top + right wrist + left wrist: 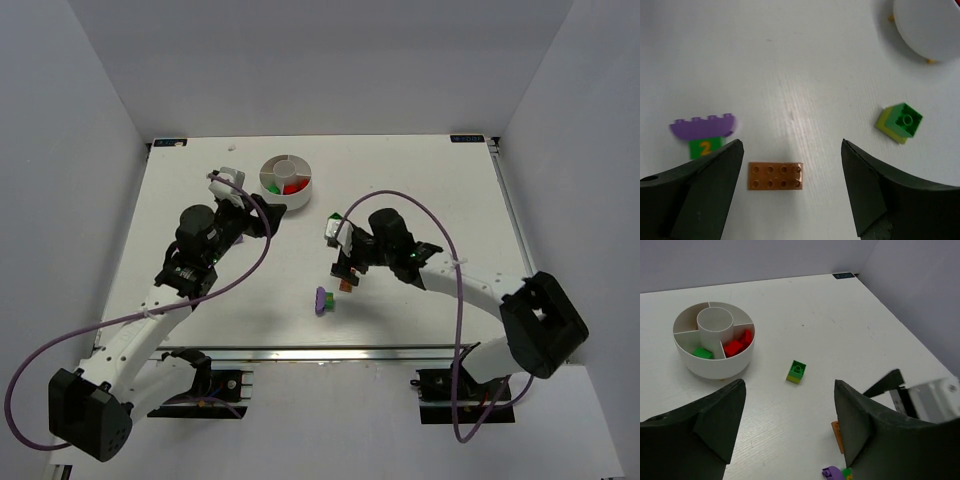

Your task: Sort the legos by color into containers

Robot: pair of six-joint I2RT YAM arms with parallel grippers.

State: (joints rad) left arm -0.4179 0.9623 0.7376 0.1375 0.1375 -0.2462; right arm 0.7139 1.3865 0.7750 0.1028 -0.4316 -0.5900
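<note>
White table (pixel 400 180), pale grey walls (pixel 320 60) on three sides, small dark label (pixel 843 275) (print unreadable) at a far corner

Left arm (pixel 190 262) and right arm (pixel 440 276) both reach inward, jaws spread wide and empty.

Bricks (pixel 735 346) in two adjacent sections of dish (pixel 715 371); stacked brick (pixel 797 371) right of it; flat brick (pixel 776 175) nearer

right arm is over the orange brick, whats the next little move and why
Probably lower the right hand straight down around the orange brick. Its jaws stand open, and the brick lies flat on the table between the fingers, studs up, not yet gripped. It sits nearer the finger on the picture's left, so a slight shift that way first may help.
</note>
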